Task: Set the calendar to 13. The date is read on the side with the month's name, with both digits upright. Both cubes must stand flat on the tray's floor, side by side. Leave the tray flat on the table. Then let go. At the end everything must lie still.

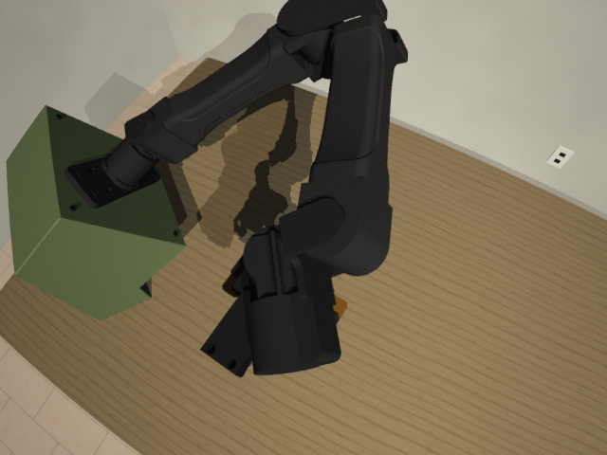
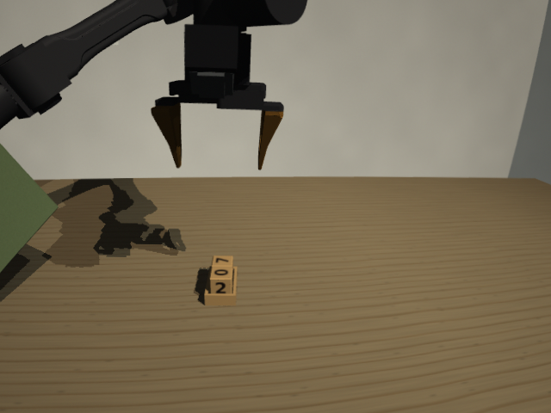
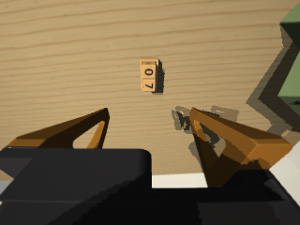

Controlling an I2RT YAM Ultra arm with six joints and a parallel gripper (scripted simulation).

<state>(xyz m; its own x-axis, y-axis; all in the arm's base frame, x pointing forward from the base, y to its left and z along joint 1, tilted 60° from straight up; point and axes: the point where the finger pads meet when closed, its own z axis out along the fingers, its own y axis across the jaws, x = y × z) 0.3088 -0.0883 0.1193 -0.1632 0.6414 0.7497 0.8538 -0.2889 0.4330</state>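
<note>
A small wooden tray [image 2: 219, 300] [image 3: 150, 59] stands on the table and holds two cubes in a row. The cube at one end [image 2: 220, 272] [image 3: 148, 72] shows a 0 on top and a 2 on its side in the exterior view. The other cube [image 2: 222, 260] [image 3: 148, 85] shows a 7 on top. No month's name is readable. My gripper [image 2: 219, 168] [image 3: 149, 112] is open and empty, high above the table, its two orange fingers wide apart. In the top view the arm hides the tray and cubes.
The arm's green base block [image 1: 98, 264] [image 2: 20, 206] [image 3: 292, 80] stands on the table, to the left in the top and exterior views. The arm's shadow falls on the wooden table [image 1: 466, 318] [image 2: 378, 288] [image 3: 61, 47] between the block and the tray. Walls rise behind the table.
</note>
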